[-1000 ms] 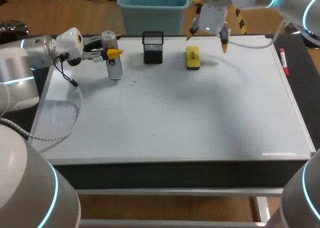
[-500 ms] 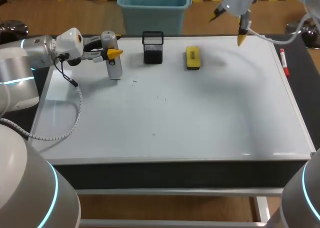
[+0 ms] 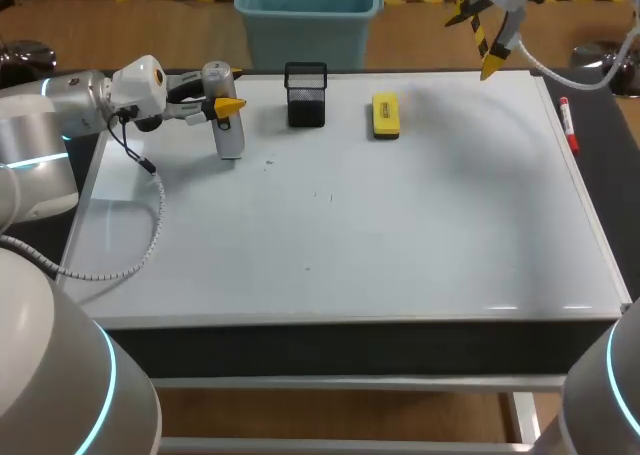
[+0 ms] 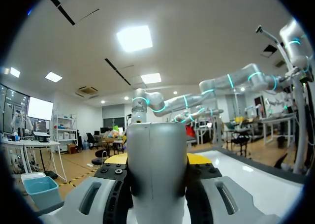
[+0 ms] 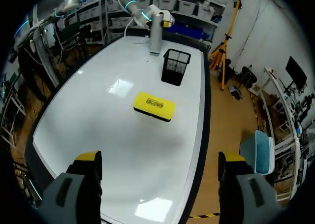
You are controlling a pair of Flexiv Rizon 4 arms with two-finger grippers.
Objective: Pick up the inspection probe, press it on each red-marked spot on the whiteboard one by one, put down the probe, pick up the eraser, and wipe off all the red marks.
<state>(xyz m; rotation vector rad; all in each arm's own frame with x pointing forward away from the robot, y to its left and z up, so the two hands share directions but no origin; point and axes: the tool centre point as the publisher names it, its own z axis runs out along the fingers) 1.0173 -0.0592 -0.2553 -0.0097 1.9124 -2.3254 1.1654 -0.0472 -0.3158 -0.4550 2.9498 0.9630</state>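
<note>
The silver inspection probe (image 3: 229,127) is held upright above the whiteboard (image 3: 400,225) near its far left corner. My left gripper (image 3: 224,104) is shut on the probe's upper part, reaching in sideways. In the left wrist view the probe (image 4: 156,170) fills the gap between that gripper's fingers (image 4: 157,161). The yellow eraser (image 3: 385,115) lies flat near the far edge. My right gripper (image 3: 476,41) hangs open and empty, high over the far right corner. In the right wrist view the eraser (image 5: 154,106) lies ahead of the open right gripper (image 5: 160,161). I see no red marks, only a few faint specks (image 3: 268,161).
A black mesh pen holder (image 3: 306,95) stands between the probe and the eraser, also seen as the mesh holder (image 5: 175,66) beyond the eraser. A red marker (image 3: 567,123) lies on the dark strip past the board's right edge.
My right gripper has risen and swung right, from just above the eraser to the far right corner, staying open. The left arm and probe have not moved.
</note>
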